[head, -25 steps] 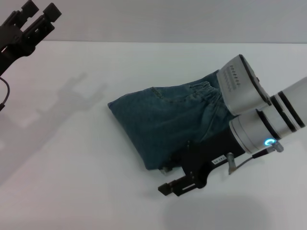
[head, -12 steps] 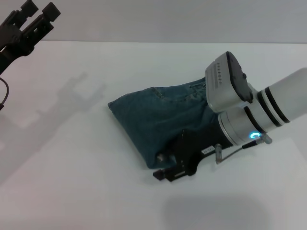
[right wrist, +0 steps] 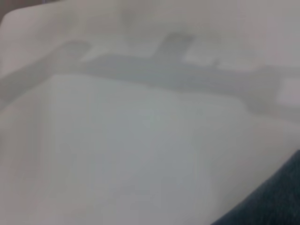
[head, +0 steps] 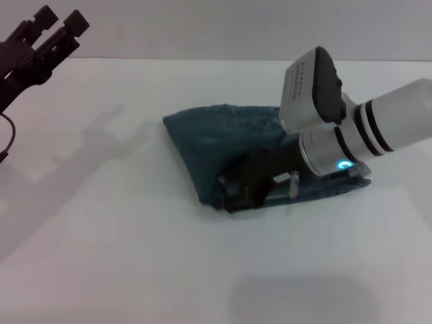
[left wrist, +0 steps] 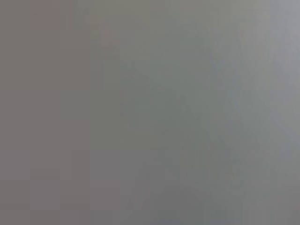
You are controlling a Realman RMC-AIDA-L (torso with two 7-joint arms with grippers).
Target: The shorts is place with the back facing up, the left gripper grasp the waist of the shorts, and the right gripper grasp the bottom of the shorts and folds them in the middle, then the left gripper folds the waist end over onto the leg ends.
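The shorts (head: pixel 223 145) lie near the middle of the tabletop (head: pixel 135 270) as a folded denim bundle, with one dark edge also showing in the right wrist view. The right end effector (head: pixel 233 189) sits at the bundle's near edge, on or in the cloth. Its black body hides the fingers, so I cannot tell whether they pinch the denim or are spread.

If the hold is shallow, the fabric may slip out and the fold flop open. If only the top layer is caught, the layers could shear apart and leave the edges uneven. Dragging could also slide the whole bundle across the smooth surface.

The left end effector (head: pixel 57 30) hangs raised, well apart at the far left, fingers spread and empty.

The tabletop is plain white, carrying the arms' shadows. A pale wall stands behind it.
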